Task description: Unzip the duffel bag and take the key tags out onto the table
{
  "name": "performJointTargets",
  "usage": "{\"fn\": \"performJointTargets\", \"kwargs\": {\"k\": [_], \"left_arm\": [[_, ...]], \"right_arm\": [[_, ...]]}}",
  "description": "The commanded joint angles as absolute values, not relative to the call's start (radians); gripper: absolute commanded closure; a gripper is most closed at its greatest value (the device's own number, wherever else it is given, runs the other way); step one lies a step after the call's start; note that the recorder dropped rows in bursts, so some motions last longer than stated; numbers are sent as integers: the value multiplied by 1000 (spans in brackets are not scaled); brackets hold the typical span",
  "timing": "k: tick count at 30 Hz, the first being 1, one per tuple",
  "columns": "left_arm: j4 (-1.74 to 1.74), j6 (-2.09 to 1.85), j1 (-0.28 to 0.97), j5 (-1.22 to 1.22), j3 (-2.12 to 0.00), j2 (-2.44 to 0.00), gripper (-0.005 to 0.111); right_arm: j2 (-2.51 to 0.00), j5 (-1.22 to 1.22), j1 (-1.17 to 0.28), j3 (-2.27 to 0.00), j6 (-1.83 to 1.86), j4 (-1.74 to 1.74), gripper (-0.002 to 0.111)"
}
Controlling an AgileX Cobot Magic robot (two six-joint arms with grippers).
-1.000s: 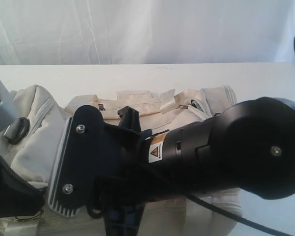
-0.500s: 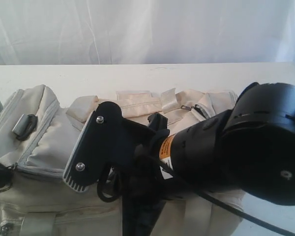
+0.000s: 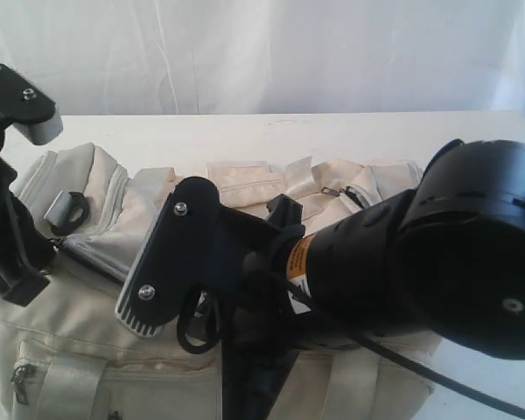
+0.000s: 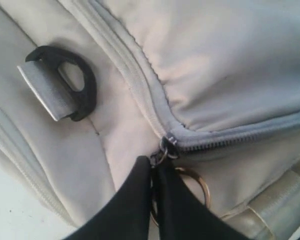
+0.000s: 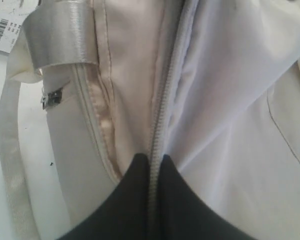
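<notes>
The duffel bag (image 3: 96,289) lies along the near edge of the tabletop (image 3: 245,131), from the left side to well past the middle, with the far edge of the tabletop showing behind it. No key tags in sight — my guess is they're inside, behind the zipper.

Left pincer (image 4: 154,164) is at the bag's left end. Its fingers are pressed tight together on the little zipper pull (image 4: 161,156), right at the slider (image 4: 169,142). The teeth on one side of the slider are meshed, so there looks to be plenty of track left to run. A metal ring (image 4: 197,179) hangs just beside the fingers, and the black strap ring (image 4: 65,85) sits apart on the end panel.

Right pincer (image 5: 154,161) is over the middle of the bag, pinched closed on the cloth right along the zipper (image 5: 164,95), one finger on each side of the teeth.

So the step in hand reads as the unzip itself. To do it well, draw the slider along the line of the track, not up and away, or that small pull may slip from the fingers. The right grip should hold the cloth taut against the pull — slack fabric bunches and jams a slider. Take the curve at the bag's end steadily.
</notes>
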State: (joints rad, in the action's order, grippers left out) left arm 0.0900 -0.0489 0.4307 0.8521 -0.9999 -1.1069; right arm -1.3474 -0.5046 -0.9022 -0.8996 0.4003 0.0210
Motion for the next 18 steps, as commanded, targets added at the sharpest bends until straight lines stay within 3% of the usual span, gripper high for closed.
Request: {"fn": "performJointTargets", "kwargs": {"k": [1,7,9,14,18], "left_arm": [[194,-87,368,886,-1072,-1136,107],[-27,-234,366,1023,-1102,-1131,107],[-68,-255,366,1063,-1102,-1123,107],[-130,-291,366,1152,-1100,-1110,107],[-166,-291,366,1152,-1100,-1082,107]], "right_arm": [[-1337,-671,-896,-882,385,0,108],[-1337,-623,-896,-884,377,0,105],[-1335,-609,-896,-888,377,0,94],[-1306,-496,-901,-888,395,0,54],[-1281,-360,-932,-888,407,0,50]]}}
